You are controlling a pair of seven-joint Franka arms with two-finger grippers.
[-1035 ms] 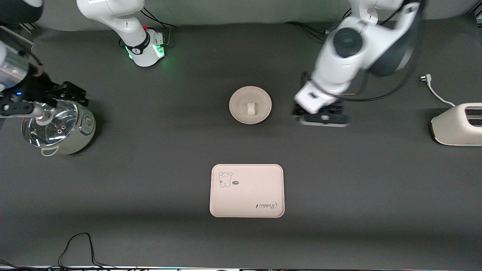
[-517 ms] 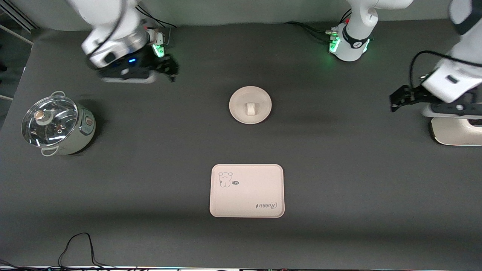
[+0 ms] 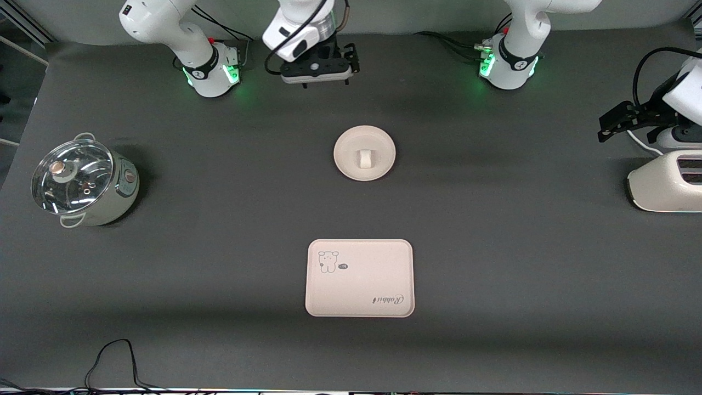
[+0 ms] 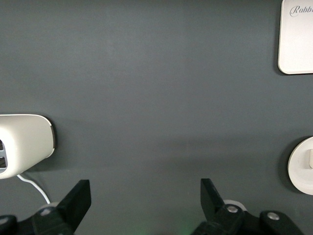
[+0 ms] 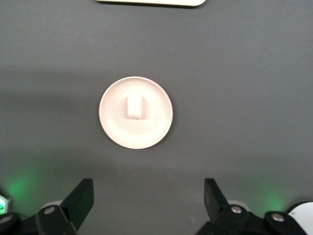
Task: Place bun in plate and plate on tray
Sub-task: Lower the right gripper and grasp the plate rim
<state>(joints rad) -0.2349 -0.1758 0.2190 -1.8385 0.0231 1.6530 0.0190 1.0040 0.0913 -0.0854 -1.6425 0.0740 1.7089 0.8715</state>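
Note:
The small white bun (image 3: 364, 159) lies in the middle of the round cream plate (image 3: 378, 148) at the table's centre. The cream rectangular tray (image 3: 359, 291) with the rabbit drawing lies bare, nearer the front camera than the plate. My right gripper (image 3: 315, 74) is open and empty, up in the air between the two arm bases. Its wrist view shows the plate (image 5: 157, 122), the bun (image 5: 135, 107) and my open gripper (image 5: 147, 196). My left gripper (image 3: 614, 122) is open and empty, in the air next to the toaster. It also shows open in its wrist view (image 4: 145, 196), with a tray corner (image 4: 296, 44).
A cream toaster (image 3: 663, 189) with a white cord stands at the left arm's end of the table; it also shows in the left wrist view (image 4: 24, 144). A lidded pot (image 3: 82, 184) stands at the right arm's end. A black cable (image 3: 115, 351) lies near the front edge.
The left gripper swung from beside the plate out to the toaster end. The right gripper left the pot and moved to between the arm bases. Plate, bun and tray stayed put.

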